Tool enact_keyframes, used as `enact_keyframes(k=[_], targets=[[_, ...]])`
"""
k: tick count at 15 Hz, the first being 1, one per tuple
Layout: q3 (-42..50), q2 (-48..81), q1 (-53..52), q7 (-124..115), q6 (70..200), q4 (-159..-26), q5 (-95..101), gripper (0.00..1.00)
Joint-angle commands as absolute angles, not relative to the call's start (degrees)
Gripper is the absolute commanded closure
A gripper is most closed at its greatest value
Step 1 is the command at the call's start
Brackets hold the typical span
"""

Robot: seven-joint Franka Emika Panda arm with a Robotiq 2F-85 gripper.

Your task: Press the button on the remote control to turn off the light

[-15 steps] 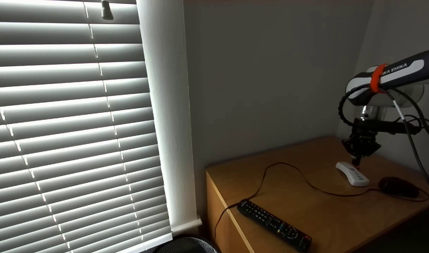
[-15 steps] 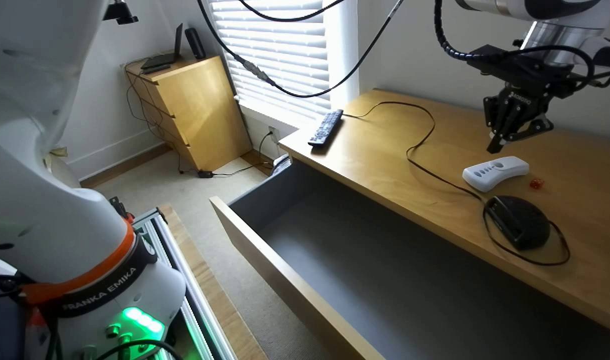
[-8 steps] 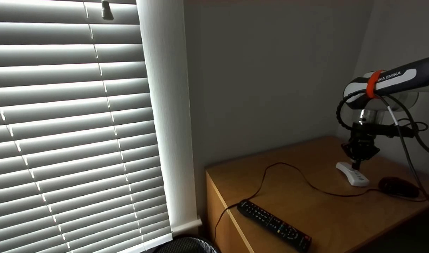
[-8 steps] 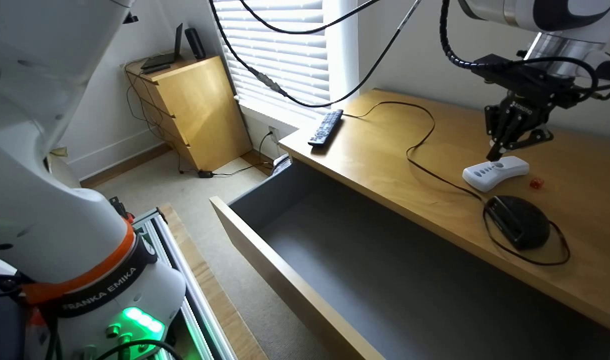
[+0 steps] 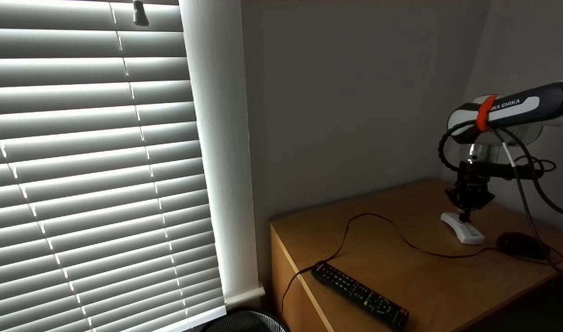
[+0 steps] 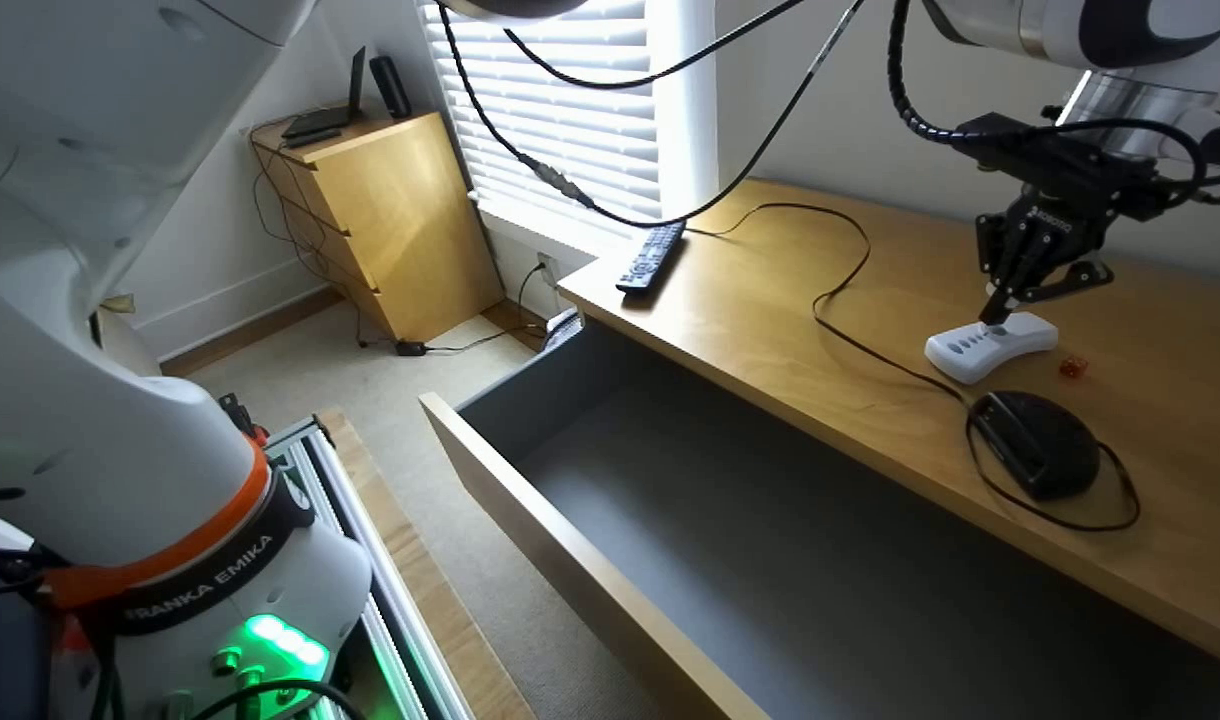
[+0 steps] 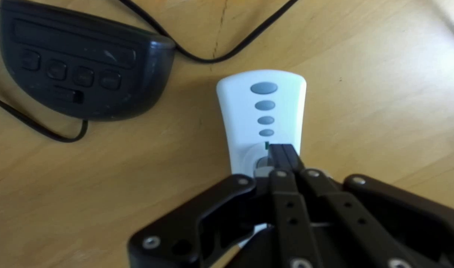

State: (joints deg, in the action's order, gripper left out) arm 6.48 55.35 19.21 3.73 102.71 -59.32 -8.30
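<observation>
The white remote control point(image 6: 988, 350) lies flat on the wooden desk, and it also shows in an exterior view point(image 5: 466, 231). In the wrist view the remote point(image 7: 242, 111) has a column of grey oval buttons and a larger round button point(image 7: 262, 162) below them. My gripper point(image 7: 283, 149) is shut, its fingertips together with nothing between them. It points down over the round button and hides part of it. In both exterior views the gripper point(image 6: 992, 318) point(image 5: 464, 219) is at the remote's top face. I cannot tell whether the button is pressed. No lamp is identifiable.
A black rounded device point(image 6: 1040, 445) with a cable point(image 6: 870, 350) lies beside the remote. A small red die-like cube point(image 6: 1073, 367) sits near it. A long black remote point(image 6: 653, 258) lies at the desk's far end. A drawer point(image 6: 590, 560) stands open below the desk edge.
My gripper has come down from above the white remote to its top face at the round button. It stays shut. The remote and other objects have not moved.
</observation>
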Motion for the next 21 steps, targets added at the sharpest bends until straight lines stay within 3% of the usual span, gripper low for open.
enact_keyframes(k=[1,21], targets=[[5.53,58.56,20.2,3.39,97.95,-54.09,-8.32,1.0],[6.27,63.08,20.41,1.51,94.4,-47.11,-8.82,1.0]])
